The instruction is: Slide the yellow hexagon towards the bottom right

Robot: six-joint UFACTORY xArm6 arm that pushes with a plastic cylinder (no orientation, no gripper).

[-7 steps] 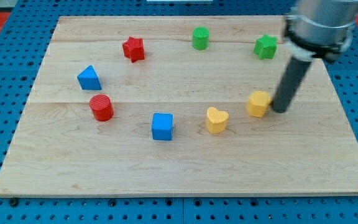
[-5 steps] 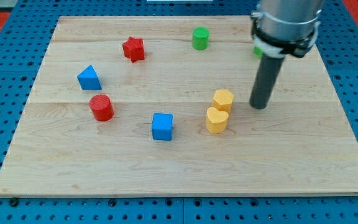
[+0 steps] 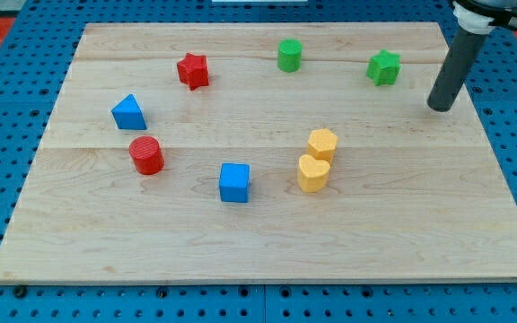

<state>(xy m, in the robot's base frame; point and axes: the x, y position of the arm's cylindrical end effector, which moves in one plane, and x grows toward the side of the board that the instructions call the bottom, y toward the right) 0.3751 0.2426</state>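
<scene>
The yellow hexagon (image 3: 322,144) lies right of the board's middle, touching the yellow heart (image 3: 312,173) just below it. My tip (image 3: 438,107) is far to the hexagon's right and a little above it, near the board's right edge. It touches no block. The green star (image 3: 384,67) is up and to the left of the tip.
A green cylinder (image 3: 289,55) and a red star (image 3: 192,70) sit near the view's top. A blue triangle (image 3: 128,112) and a red cylinder (image 3: 146,154) are at the left. A blue cube (image 3: 234,182) lies left of the heart. The wooden board (image 3: 258,251) rests on blue pegboard.
The hexagon was pushed left until it met the heart. My tip then pulled back to the right and upward, away from the hexagon, uncovering the green star.
</scene>
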